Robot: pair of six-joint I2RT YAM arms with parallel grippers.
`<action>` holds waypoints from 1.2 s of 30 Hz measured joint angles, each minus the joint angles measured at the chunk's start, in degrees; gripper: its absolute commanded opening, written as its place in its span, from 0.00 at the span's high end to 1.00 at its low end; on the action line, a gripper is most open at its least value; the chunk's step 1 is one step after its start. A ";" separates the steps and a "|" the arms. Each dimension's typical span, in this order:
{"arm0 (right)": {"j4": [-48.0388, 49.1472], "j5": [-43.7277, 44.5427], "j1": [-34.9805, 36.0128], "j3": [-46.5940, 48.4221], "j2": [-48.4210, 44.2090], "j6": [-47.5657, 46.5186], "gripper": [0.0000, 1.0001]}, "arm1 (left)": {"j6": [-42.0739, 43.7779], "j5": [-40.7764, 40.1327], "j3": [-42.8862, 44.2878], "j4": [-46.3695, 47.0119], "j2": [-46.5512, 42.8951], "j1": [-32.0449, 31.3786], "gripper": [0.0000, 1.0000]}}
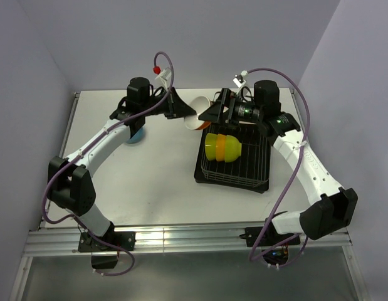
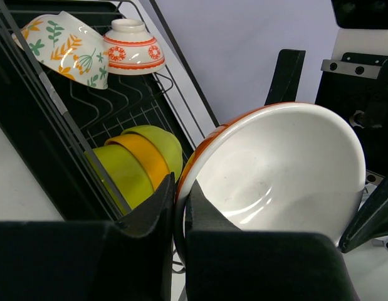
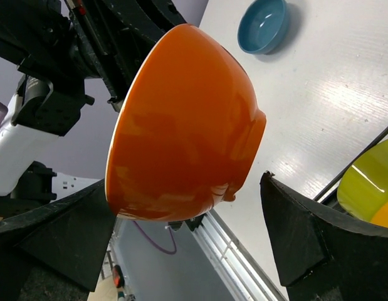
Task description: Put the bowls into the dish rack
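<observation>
My left gripper [image 2: 180,194] is shut on the rim of an orange-red bowl [image 2: 288,163] with a white inside, held tilted in the air by the dish rack's [image 1: 234,179] far left corner. The right gripper [image 3: 187,232] stands open with a finger on each side of that bowl [image 3: 181,125]; its right finger [image 3: 306,232] is clear of it. Lime green and orange bowls [image 1: 223,147] stand nested on edge in the rack. A cream bowl with coloured marks [image 2: 65,47] and a white bowl with red pattern [image 2: 132,47] lie at the rack's far end. A blue bowl [image 1: 137,135] sits on the table, left.
The white table [image 1: 156,169] has lavender-grey walls close on three sides. Both arms meet over the rack's far left corner, and purple cables [image 1: 288,182] loop beside each arm.
</observation>
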 measured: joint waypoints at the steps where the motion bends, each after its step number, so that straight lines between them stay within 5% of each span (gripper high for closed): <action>1: 0.13 -0.24 0.00 0.00 0.02 0.20 0.04 | -0.09 0.07 -0.02 0.00 0.00 0.00 1.00; 10: 1.07 -1.53 0.00 0.11 0.02 0.63 0.29 | -1.05 0.22 -0.87 1.27 0.00 -0.59 1.00; 13: 0.74 -1.77 -0.02 0.11 0.33 1.25 0.59 | -1.07 -0.04 -1.33 1.99 -0.02 -0.61 0.98; 14: 0.79 -1.79 -0.02 0.11 0.35 1.31 0.78 | -1.09 -0.02 -1.36 2.01 -0.02 -0.57 0.92; 17: 0.79 -1.86 -0.02 0.11 0.35 1.25 1.00 | -0.98 -0.09 -1.38 1.90 -0.02 -0.57 0.74; 22: 0.33 -2.47 -1.01 0.11 0.07 -0.11 1.00 | 0.50 0.00 -1.31 0.37 -0.09 -0.61 0.36; 28: -6.78 -1.29 -7.85 0.42 -3.15 -7.74 1.00 | 2.32 -0.15 -1.29 -3.17 -1.95 2.36 0.08; 36: -18.91 7.82 -13.05 1.31 -9.70 -21.40 1.00 | 5.64 -1.44 -2.29 -5.97 -6.73 7.45 0.05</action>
